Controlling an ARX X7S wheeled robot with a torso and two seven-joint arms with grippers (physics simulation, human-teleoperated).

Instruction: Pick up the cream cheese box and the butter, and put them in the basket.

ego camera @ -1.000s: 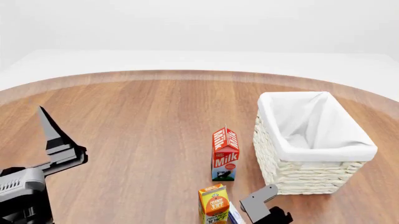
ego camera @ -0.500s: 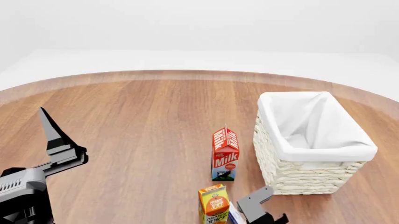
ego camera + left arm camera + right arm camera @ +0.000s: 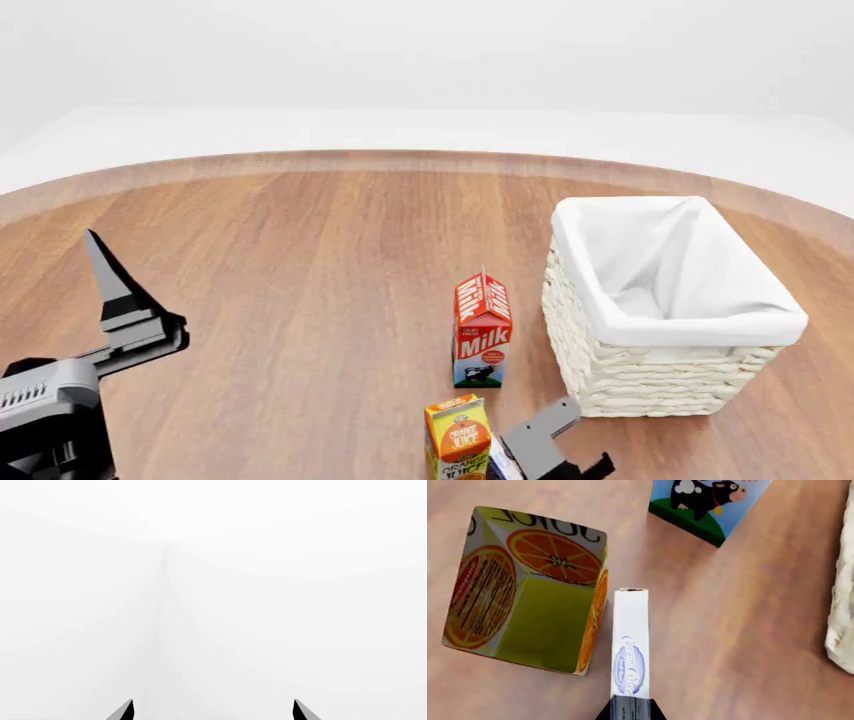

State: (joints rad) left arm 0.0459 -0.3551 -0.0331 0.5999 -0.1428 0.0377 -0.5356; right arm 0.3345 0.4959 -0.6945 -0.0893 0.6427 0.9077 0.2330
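Right fingers [image 3: 629, 711] over cream cheese box [image 3: 630, 640], closure unclear; left fingers [image 3: 212, 711] spread, empty.

The cream cheese box [image 3: 630, 645] stands on its thin edge on the wooden tabletop [image 3: 307, 260], showing a narrow white face with blue "Cream Cheese" lettering, close beside a juice carton [image 3: 527, 590]; in the head view only a blue-white sliver [image 3: 501, 462] of it shows. The basket [image 3: 667, 375] is a rectangular cream-white woven one with white cloth lining folded over its rim, upright on the tabletop's right side. The butter is in none of the views.
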